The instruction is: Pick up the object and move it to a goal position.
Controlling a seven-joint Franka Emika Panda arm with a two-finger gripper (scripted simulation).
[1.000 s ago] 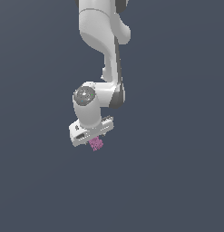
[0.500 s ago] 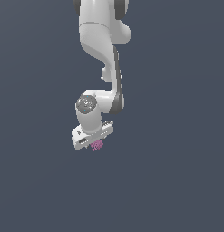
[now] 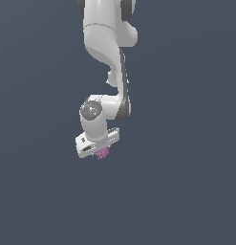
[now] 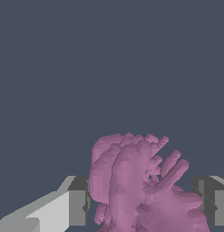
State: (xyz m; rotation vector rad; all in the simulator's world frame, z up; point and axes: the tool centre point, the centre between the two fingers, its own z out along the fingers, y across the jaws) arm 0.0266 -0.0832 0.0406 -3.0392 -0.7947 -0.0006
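The object is a small lumpy pink-purple clump peeking out under the white hand of the arm in the exterior view. My gripper is shut on it, and the hand hides most of it there. In the wrist view the object fills the space between the two fingers, with grey pads pressed against both of its sides. Below and around it lies only the plain dark grey ground.
The white arm comes down from the exterior view's top edge, its wrist bent toward the exterior view's left. The dark grey surface shows no other objects, markers or edges.
The hand has drifted slightly down over the pink-purple object and the arm has straightened a little. The fingers have closed on the object.
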